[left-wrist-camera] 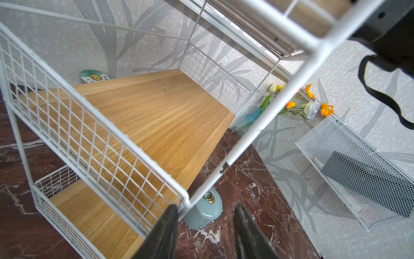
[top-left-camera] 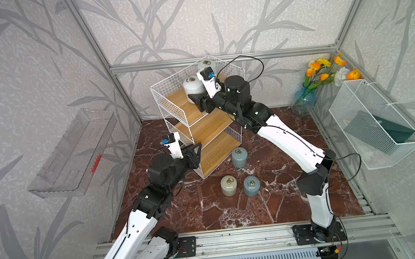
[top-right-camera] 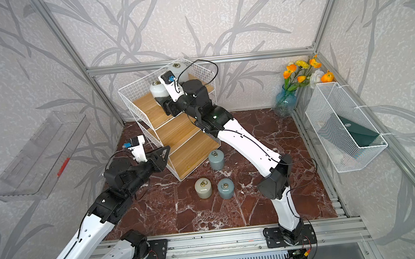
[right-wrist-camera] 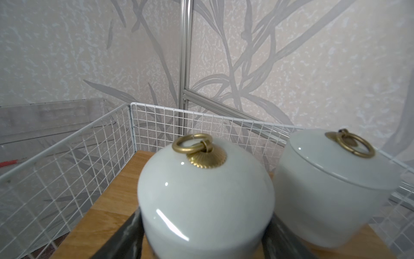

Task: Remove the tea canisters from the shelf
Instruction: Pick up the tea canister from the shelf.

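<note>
Right wrist, white canister clasped in right pincer

A glossy white round ceramic canister with a brass ring stands between the jaws of the black right gripper, on the white-wire, light-wood shelf.

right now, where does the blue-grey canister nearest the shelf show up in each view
In a top view: blue-grey canister on the marble floor, beside the shelf's lowest board.
In a top view: the canister mid-picture, beside that same board.
Left wrist: the canister on the floor, partly behind the shelf's frame.
Right wrist: not in it.
Shared landmark: the shelf, in all four views.
</note>
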You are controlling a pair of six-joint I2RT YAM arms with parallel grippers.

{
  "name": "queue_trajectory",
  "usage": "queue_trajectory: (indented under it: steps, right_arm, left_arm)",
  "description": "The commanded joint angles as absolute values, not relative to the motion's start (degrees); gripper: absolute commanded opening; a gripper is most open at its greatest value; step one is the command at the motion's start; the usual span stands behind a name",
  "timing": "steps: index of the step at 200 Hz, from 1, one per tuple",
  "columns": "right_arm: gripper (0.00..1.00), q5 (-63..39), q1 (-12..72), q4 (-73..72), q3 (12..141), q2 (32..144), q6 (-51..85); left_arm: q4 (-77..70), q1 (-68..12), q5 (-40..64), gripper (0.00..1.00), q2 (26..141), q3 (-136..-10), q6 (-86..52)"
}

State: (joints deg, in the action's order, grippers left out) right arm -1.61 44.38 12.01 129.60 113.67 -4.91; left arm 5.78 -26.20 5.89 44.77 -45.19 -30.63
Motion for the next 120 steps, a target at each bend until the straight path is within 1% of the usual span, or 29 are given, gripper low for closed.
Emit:
queue_trajectory:
  steps: [1,15,56,68,98,120]
  right_arm:
    - [0.68,-2.1,43.6,7.2,123.6,109.4,-4.4]
    - [0.71,-2.5,43.5,6.1,121.1,108.3,-4.3]
    - [0.95,-2.9,43.6,4.8,119.8,108.4,-2.8]
    - [1.0,-3.1,43.6,4.4,120.0,108.7,-2.2]
    - [0.99,-2.6,43.7,3.5,122.1,110.2,-1.4]
    - [0.99,-3.0,43.7,5.5,127.0,112.9,-1.4]
  left_arm:
    - [3.2,-26.6,6.9,0.42,45.7,-44.1,-31.4]
    - [2.9,-26.7,7.0,0.42,45.9,-44.1,-31.5]
    - [3.2,-26.8,6.9,0.42,46.1,-44.1,-31.3]
    - [3.2,-26.8,6.8,0.42,46.1,-44.0,-31.2]
    - [3.5,-26.7,6.7,0.42,46.2,-43.9,-31.2]
    - [3.8,-26.8,6.6,0.42,46.1,-43.8,-31.2]
